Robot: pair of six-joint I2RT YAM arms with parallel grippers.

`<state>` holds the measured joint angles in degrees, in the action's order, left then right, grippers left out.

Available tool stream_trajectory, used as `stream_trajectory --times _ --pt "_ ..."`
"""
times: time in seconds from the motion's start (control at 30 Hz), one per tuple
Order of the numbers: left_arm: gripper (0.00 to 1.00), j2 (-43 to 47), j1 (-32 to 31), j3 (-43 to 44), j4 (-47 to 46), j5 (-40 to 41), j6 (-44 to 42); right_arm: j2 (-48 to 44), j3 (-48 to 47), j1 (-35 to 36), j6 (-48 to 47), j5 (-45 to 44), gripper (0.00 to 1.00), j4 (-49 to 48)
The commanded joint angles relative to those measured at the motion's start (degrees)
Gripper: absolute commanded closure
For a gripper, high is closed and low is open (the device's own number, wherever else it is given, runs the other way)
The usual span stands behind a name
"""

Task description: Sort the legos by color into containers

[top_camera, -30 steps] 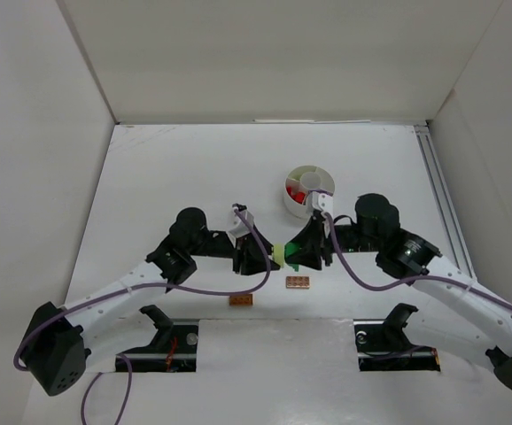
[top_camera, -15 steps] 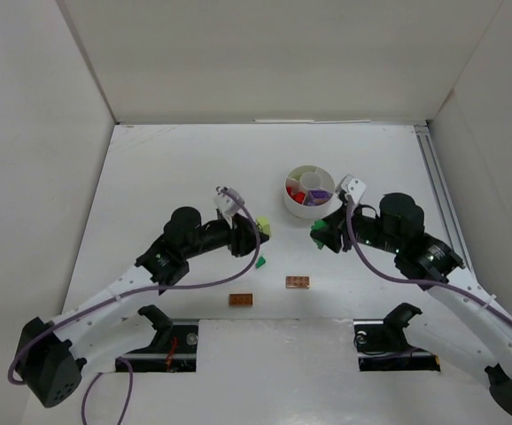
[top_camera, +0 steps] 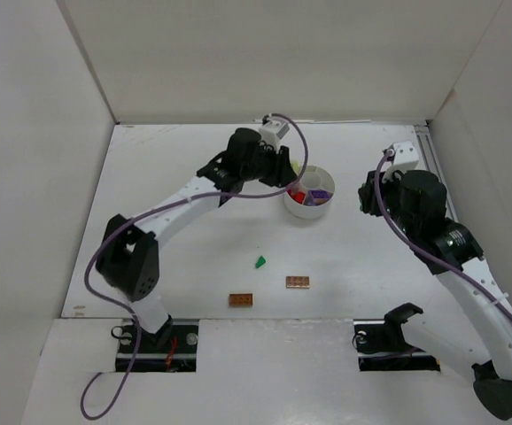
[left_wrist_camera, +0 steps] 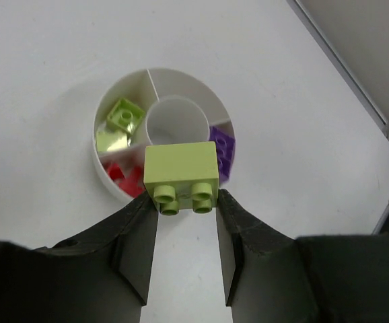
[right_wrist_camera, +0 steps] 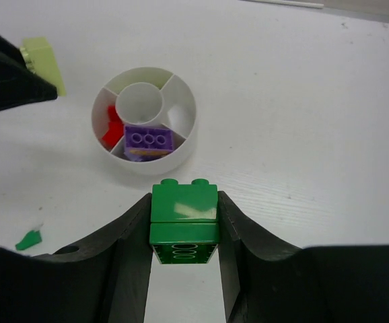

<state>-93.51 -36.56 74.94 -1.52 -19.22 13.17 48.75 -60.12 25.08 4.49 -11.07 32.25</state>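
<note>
we see left gripper (left_wrist_camera: 186, 202) clamped on a yellow-green lego (left_wrist_camera: 181, 168) near the dish (left_wrist_camera: 97, 158); right gripper (right_wrist_camera: 184, 202) clamped on a dark green lego (right_wrist_camera: 184, 214), dish ahead, apart.

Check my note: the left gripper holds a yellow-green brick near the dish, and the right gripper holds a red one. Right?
Not quite: the right wrist view shows the right gripper holding a dark green brick, not red. The rest stands.
</note>
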Motion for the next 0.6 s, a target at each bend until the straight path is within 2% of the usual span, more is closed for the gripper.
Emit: stream_trajectory --times 0.0,0.17,0.3,0.5,0.57 --pt "1.00 -7.4 1.2 11.4 6.1 -4.0 -1.5 0.7 -2.7 -1.1 -0.2 -6.7 1.00 3.4" --pt "1.00 -17.7 1.8 25.1 12.8 -4.8 -3.3 0.1 -1.4 -1.7 -0.7 -7.7 1.00 0.7" --pt "1.00 -24.7 1.8 32.5 15.9 -5.4 -4.0 -1.1 -0.9 -2.2 -0.7 -7.7 1.00 0.2" --pt "0.99 -27.5 2.3 35.5 15.4 -8.0 -4.0 -2.2 -1.4 -2.2 -0.2 -8.3 0.99 0.2" --pt "0.94 -28.0 2.3 36.2 16.1 -8.0 -4.0 -2.7 -0.9 -2.2 0.5 -8.8 0.99 0.2"
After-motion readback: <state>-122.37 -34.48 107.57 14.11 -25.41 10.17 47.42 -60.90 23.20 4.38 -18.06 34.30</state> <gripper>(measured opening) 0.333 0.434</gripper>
